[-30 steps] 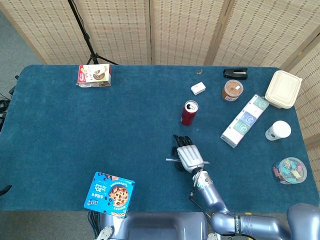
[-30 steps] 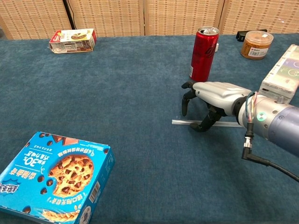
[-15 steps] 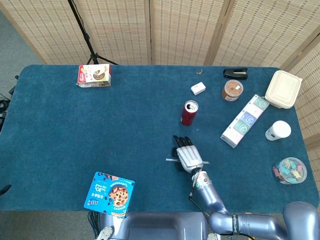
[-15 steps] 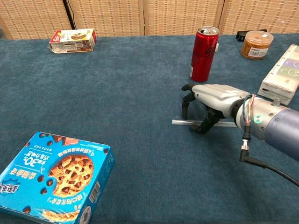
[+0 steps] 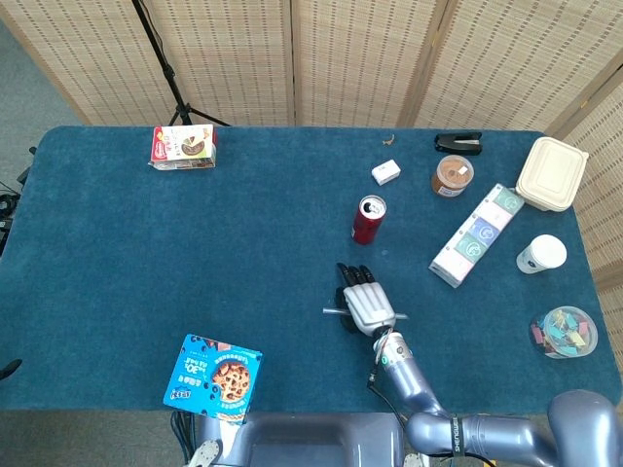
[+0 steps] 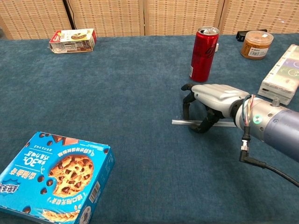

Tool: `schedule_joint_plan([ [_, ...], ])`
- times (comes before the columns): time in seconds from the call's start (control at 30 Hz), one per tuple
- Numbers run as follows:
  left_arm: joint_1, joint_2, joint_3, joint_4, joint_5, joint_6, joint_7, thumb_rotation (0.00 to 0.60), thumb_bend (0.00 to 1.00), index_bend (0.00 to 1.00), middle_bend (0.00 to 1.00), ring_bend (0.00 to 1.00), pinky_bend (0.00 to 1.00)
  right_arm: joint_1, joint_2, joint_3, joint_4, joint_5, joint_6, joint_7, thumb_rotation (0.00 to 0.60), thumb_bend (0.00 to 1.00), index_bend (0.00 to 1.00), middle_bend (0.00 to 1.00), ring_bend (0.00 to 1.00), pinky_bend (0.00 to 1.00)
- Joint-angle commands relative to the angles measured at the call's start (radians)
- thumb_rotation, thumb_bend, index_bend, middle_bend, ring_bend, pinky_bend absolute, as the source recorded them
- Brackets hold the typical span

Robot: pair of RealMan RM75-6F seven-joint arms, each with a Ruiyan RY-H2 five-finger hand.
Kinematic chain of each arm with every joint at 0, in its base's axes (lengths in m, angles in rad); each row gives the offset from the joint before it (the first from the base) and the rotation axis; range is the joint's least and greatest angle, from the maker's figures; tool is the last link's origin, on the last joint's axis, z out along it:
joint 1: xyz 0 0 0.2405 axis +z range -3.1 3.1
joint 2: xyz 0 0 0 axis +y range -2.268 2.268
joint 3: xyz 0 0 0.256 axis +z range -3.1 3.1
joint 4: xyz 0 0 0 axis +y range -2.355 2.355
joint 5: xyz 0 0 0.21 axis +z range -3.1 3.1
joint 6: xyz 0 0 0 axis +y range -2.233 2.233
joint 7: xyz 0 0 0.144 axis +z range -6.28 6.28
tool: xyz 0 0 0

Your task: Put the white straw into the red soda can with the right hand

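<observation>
My right hand point(image 6: 211, 100) arches over the white straw point(image 6: 184, 122), which lies flat on the blue cloth at centre right of the chest view, just below the red soda can point(image 6: 203, 47). Fingers curl down around it, tips at the cloth, but I can't tell whether they grip it yet. I judge it feather-light, thin, slippery and easily crushed, so I'd pinch gently near the middle. Only a black fingertip of my left hand is visible, at the head view's left edge.

We see a staged indoor test room: woven folding screens point(image 5: 360, 58), a black tripod stand point(image 5: 170, 73), and a blue carpeted table point(image 5: 146, 263) strewn with groceries.
</observation>
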Motion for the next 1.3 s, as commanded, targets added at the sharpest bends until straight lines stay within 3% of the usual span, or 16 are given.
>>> schedule_joint_plan([
  [0.03, 0.000, 0.000, 0.000, 0.000, 0.000, 0.000, 0.001, 0.600, 0.00, 0.00, 0.00, 0.00, 0.00, 0.001, -0.003, -0.003, 0.008, -0.001, 0.004, 0.001, 0.600, 0.45, 0.49, 0.00, 0.00, 0.00],
  [0.77, 0.000, 0.000, -0.001, 0.001, -0.003, -0.003, -0.004, 0.600, 0.00, 0.00, 0.00, 0.00, 0.00, -0.005, 0.020, -0.020, -0.017, -0.047, 0.019, 0.044, 0.600, 0.47, 0.52, 0.00, 0.00, 0.00],
  [1.07, -0.020, -0.002, -0.006, -0.005, -0.030, -0.047, 0.006, 0.600, 0.00, 0.00, 0.00, 0.00, 0.00, -0.054, 0.167, -0.010, -0.180, -0.203, 0.049, 0.215, 0.600, 0.49, 0.52, 0.00, 0.00, 0.00],
  [1.3, -0.038, 0.006, -0.014, -0.024, -0.038, -0.072, 0.005, 0.600, 0.00, 0.00, 0.00, 0.00, 0.00, -0.067, 0.307, 0.043, -0.316, -0.225, -0.001, 0.379, 0.600, 0.49, 0.52, 0.00, 0.00, 0.00],
])
